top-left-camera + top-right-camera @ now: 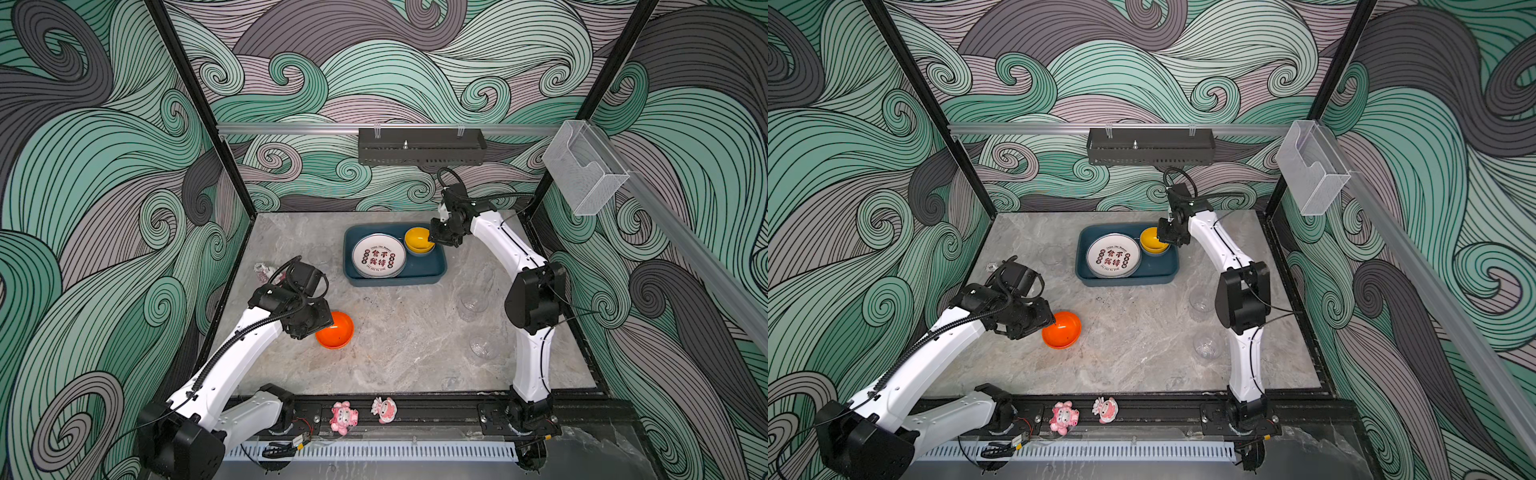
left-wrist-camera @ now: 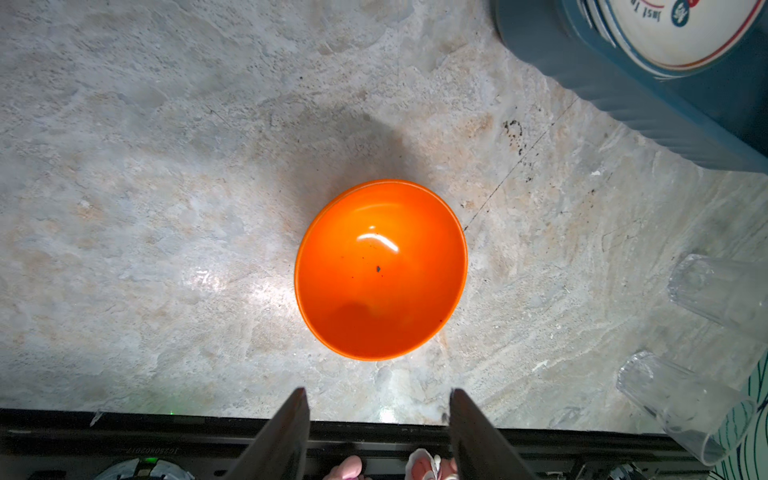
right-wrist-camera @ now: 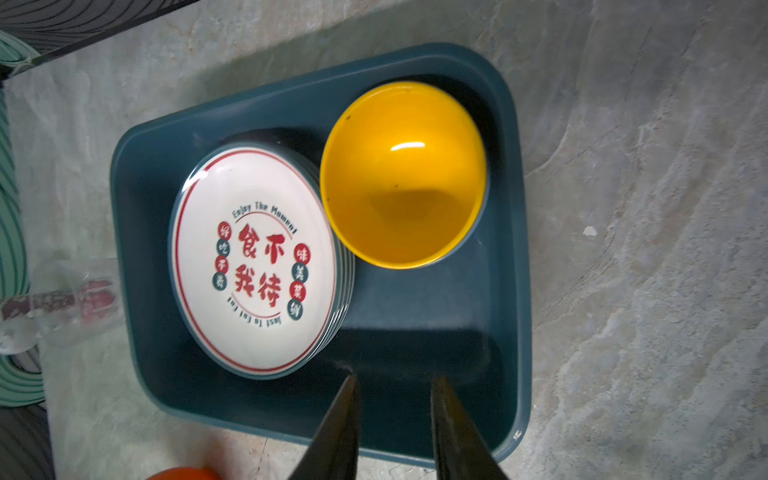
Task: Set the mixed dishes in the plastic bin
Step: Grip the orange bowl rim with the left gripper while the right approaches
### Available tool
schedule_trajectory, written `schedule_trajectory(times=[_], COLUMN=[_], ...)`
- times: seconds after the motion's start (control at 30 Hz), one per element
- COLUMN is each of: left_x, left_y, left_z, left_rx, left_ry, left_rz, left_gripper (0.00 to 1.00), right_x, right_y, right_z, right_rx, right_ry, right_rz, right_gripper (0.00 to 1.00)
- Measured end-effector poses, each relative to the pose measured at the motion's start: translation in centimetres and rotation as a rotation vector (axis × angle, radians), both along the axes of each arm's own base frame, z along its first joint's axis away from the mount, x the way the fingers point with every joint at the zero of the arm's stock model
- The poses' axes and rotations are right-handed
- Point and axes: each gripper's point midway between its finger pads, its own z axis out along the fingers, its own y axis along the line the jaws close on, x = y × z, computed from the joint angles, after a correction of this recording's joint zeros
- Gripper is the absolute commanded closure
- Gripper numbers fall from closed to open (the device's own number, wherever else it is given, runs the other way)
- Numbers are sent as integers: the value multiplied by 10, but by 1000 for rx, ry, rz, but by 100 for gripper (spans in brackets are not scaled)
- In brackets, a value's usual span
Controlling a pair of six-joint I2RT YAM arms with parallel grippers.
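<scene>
Okay, left gripper (image 2: 378,392) sits just short of the orange bowl (image 2: 380,270), jaws part open, nothing between them. The bowl is upright on the marble table (image 2: 145,208), well apart from the plastic bin (image 3: 415,324). The right gripper (image 3: 395,378) hangs over the bin's near edge with a narrow gap and nothing in it. The yellow bowl (image 3: 403,174) is in the bin, touching the stack of lettered plates (image 3: 253,257).

Step in hand looks like the left arm's pick of the orange bowl. To do it well:
- Straddle the near rim, one finger inside and one outside, and pinch the wall.
- Lift straight up before travelling, because the glossy side may slip.
- Aim for the bare bin floor beside the plates, or nest it in the yellow bowl.
- The right arm should clear the bin first, or the two could meet there.

Hard to make out:
- A blue-grey rim peeks out under the yellow bowl, probably another bowl, but I cannot tell.
- The plate count in the stack is unclear.
- Two clear glasses (image 2: 715,291) stand on the table toward the right arm's side, with faint outlines.
- A third glass (image 1: 320,255) left of the bin barely shows.
- In both top views the left wrist covers the fingers and part of the orange bowl.
</scene>
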Motion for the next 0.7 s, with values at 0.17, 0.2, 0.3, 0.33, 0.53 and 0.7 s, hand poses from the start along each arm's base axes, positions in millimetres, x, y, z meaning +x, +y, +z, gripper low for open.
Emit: schedule_trajectory(times=[0.17, 0.2, 0.3, 0.33, 0.53, 0.7], left_x=[-4, -5, -8, -8, -13, -20], left_y=[7, 9, 14, 16, 24, 29], left_z=[-6, -8, -14, -15, -25, -38], left_rx=[23, 32, 51, 56, 89, 104], left_ry=[8, 11, 24, 28, 52, 88], left_rz=[30, 38, 60, 66, 118, 148], left_gripper=[43, 43, 43, 43, 38, 38], right_x=[-31, -38, -56, -61, -96, -128], right_y=[15, 19, 30, 33, 51, 67], right_z=[0, -1, -7, -9, -26, -27], right_rx=[127, 162, 264, 289, 387, 397], right_ry=[23, 28, 63, 75, 135, 140], right_rz=[42, 48, 73, 81, 135, 217], right_gripper=[66, 65, 63, 62, 60, 56])
